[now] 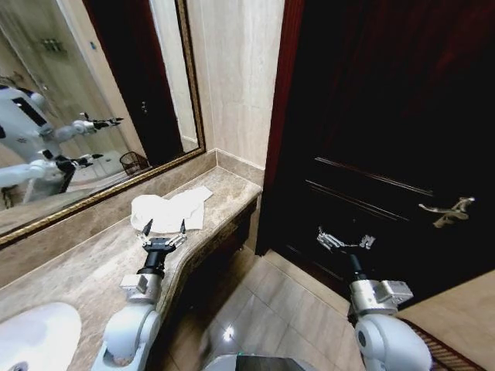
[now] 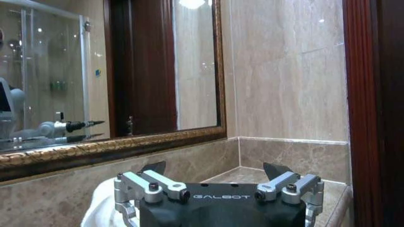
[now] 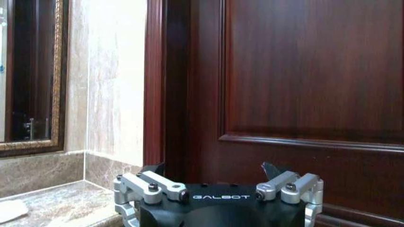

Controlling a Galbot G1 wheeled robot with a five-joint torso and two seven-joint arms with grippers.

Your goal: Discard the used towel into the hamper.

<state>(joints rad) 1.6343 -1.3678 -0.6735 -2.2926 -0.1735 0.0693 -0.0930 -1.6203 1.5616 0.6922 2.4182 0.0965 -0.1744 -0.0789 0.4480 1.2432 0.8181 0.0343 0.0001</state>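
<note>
The used towel [image 1: 166, 210] is white and lies crumpled on the marble counter [image 1: 85, 270] near its far end. My left gripper [image 1: 162, 233] hovers just short of the towel's near edge, open and holding nothing. In the left wrist view the same gripper [image 2: 215, 168] is spread wide, with the towel [image 2: 101, 203] low beside one finger. My right gripper [image 1: 346, 241] hangs open over the floor in front of the dark door, away from the counter; the right wrist view also shows this gripper [image 3: 213, 169] open. The hamper [image 1: 134, 162] appears as a small dark basket reflected in the mirror.
A gold-framed mirror [image 1: 197, 116] runs along the wall behind the counter. A white sink [image 1: 35, 336] sits at the counter's near end. The dark wooden door [image 1: 387, 116] with a lever handle [image 1: 448, 212] stands to the right. Tiled floor [image 1: 263, 309] lies between counter and door.
</note>
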